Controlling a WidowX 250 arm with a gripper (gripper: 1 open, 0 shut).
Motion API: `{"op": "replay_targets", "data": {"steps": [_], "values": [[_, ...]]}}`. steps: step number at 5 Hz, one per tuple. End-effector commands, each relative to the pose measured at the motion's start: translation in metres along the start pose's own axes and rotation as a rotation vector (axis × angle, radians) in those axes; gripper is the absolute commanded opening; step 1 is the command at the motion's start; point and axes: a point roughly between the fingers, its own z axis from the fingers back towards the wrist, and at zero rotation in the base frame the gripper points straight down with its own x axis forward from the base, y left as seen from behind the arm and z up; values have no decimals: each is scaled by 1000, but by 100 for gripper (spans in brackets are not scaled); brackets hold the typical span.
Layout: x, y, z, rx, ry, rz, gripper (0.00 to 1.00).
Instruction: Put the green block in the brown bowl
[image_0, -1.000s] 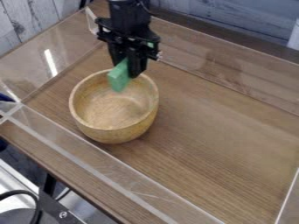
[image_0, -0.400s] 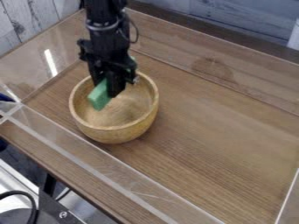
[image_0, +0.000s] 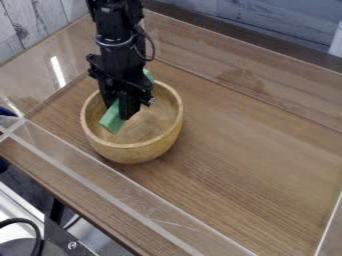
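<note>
The brown bowl (image_0: 140, 146) is a round, deep, light wooden bowl standing left of centre on the wooden table. My black gripper (image_0: 124, 103) hangs straight down into the bowl's mouth on its left side. It is shut on the green block (image_0: 116, 117), a slim bright green bar. The block slants down and left from the fingers, its lower end inside the bowl near the left wall. Whether that end touches the bowl I cannot tell.
A clear plastic wall (image_0: 80, 185) runs along the front and left of the table, with another clear panel at the back. The brown wooden tabletop (image_0: 254, 150) stretches to the right of the bowl. Dark cables (image_0: 20, 235) lie at the bottom left, outside the wall.
The gripper with the green block has moved left and down, from above the bowl's far rim into the bowl's mouth. The bowl has not moved.
</note>
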Motion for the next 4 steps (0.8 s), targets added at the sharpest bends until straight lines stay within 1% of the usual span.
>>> {"op": "replay_targets", "data": {"steps": [1,4], "values": [[2,5,6,13,-16,10,0],[1,5,7,5,1,12,0]]}}
